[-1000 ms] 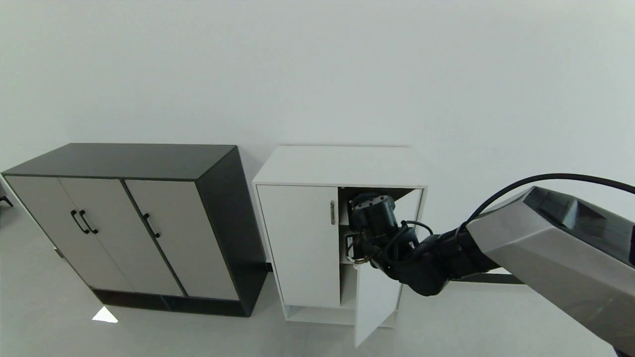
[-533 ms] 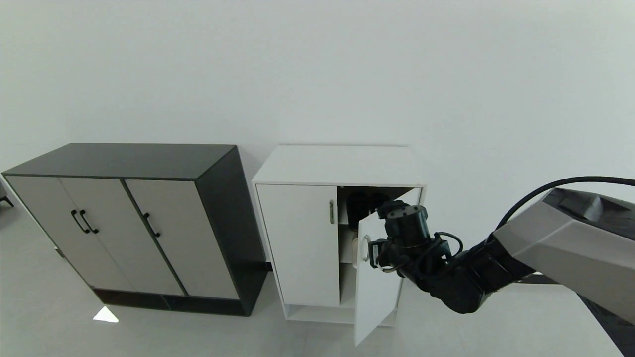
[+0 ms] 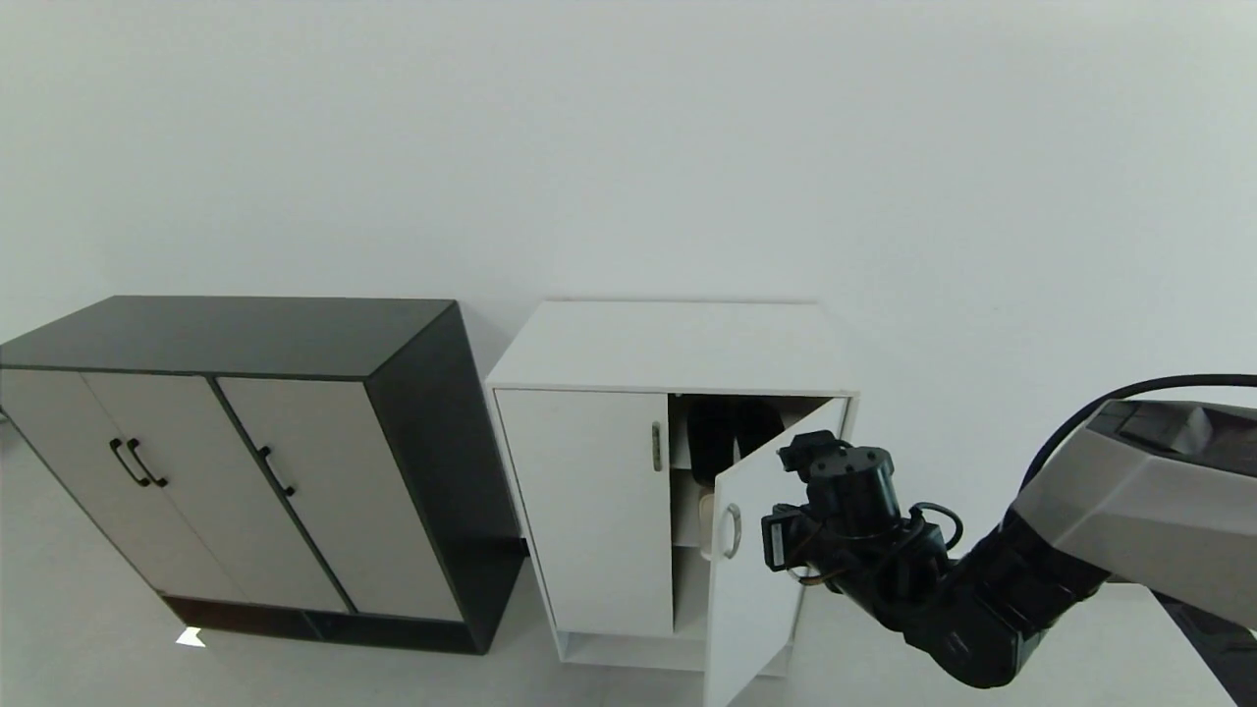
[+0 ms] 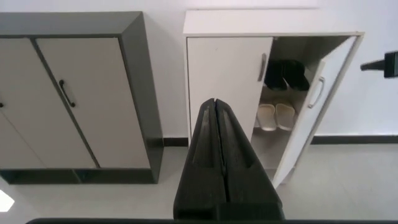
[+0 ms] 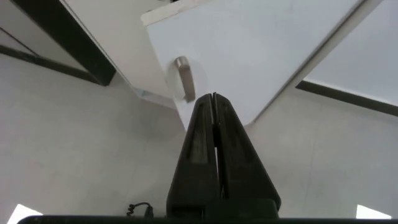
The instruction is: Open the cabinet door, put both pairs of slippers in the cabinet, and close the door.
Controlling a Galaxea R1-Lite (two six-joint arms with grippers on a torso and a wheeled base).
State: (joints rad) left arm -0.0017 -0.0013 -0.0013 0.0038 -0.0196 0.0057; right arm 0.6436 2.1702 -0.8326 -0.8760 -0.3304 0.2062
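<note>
The white cabinet point(image 3: 668, 344) has its left door shut and its right door point(image 3: 751, 579) standing partly open. Black slippers point(image 3: 722, 432) lie on the top shelf and white slippers point(image 4: 277, 116) on the shelf below; the black slippers point(image 4: 287, 74) show from the left wrist too. My right gripper point(image 3: 797, 454) is shut and empty, at the door's outer face. In its own view the right gripper point(image 5: 213, 98) sits just beside the door handle point(image 5: 181, 78); contact is unclear. My left gripper point(image 4: 215, 103) is shut and empty, held back in front of the cabinet point(image 4: 227, 68).
A black cabinet with grey doors point(image 3: 245, 491) stands a little apart from the white cabinet's left side, both along the wall. Open grey floor point(image 4: 336, 186) lies in front of the cabinets. The right gripper point(image 4: 380, 65) shows beyond the open door.
My right arm has come out of the cabinet to the outer side of the right door, which still stands partly open. The head camera has shifted slightly.
</note>
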